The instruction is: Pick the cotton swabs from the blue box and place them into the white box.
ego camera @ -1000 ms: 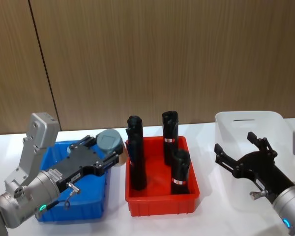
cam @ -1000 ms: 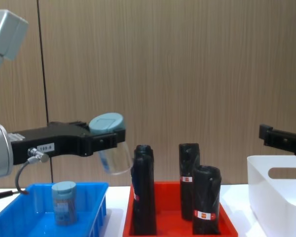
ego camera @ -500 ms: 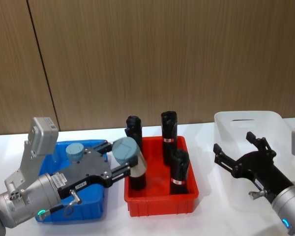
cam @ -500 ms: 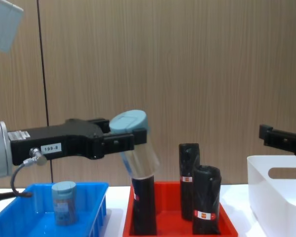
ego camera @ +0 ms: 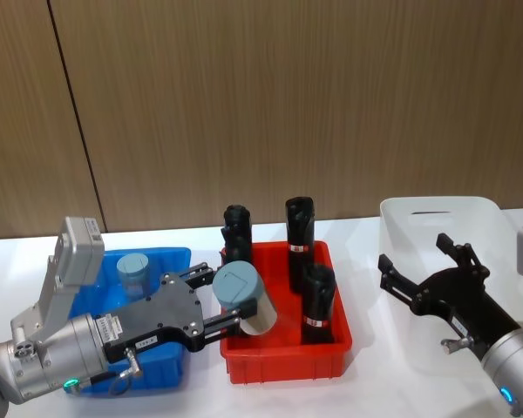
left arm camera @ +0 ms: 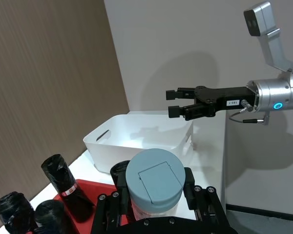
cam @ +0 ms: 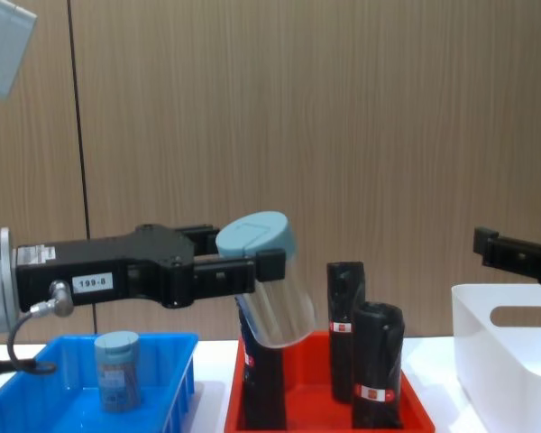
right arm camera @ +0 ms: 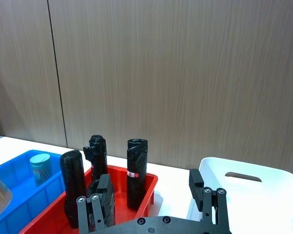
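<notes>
Clear plastic under a grey-blue lid, the jar of cotton swabs point(ego camera: 241, 298) hangs tilted at the lower middle of the head view. The fingers of the left gripper point(ego camera: 225, 298) pinch it by its sides. It is off the bench point(ego camera: 375, 392), over the near left corner of the red tray point(ego camera: 288, 364), between the blue box point(ego camera: 170, 256) at lower left and the white box point(ego camera: 436, 207) at right. I judge it is kept nearer the camera than the black rolls point(ego camera: 301, 228) to avoid knocking them. A second jar point(ego camera: 133, 272) stands upright in the blue box. The right gripper point(ego camera: 414, 251) hovers over the white box with fingers spread and empty, perhaps ready to receive the jar. In the chest view the held jar covers part of one roll. The right gripper screens the white box's floor, but the left wrist view shows the box empty.
</notes>
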Available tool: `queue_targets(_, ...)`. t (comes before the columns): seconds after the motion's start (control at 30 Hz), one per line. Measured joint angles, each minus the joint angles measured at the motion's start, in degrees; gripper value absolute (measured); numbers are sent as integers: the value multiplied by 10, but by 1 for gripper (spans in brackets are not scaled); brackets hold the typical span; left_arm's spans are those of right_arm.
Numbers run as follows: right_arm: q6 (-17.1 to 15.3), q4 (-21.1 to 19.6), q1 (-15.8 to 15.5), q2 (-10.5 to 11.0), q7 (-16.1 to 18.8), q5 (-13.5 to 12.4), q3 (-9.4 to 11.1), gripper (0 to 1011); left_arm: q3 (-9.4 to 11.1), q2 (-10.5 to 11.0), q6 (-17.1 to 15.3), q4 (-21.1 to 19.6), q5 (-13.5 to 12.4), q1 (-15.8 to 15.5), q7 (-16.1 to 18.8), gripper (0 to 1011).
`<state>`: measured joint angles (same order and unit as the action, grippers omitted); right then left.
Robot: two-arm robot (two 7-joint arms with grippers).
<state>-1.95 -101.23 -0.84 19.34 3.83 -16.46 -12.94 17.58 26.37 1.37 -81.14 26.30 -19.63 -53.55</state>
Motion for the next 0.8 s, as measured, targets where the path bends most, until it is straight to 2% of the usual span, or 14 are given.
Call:
queue_targets(0.4, 1, 0, 0, 1, 8, 0, 1, 1001, 2, 2, 1, 3, 0, -2, -16, 660)
queue_targets(0.67, -3, 2, 3, 7, 34, -3, 4, 1002, 2, 2, 2, 4, 0, -3, -21, 660)
queue_targets(0.8, -18, 2, 7, 14, 58, -7, 8, 1002, 3, 2, 2, 5, 0, -3, -23, 660)
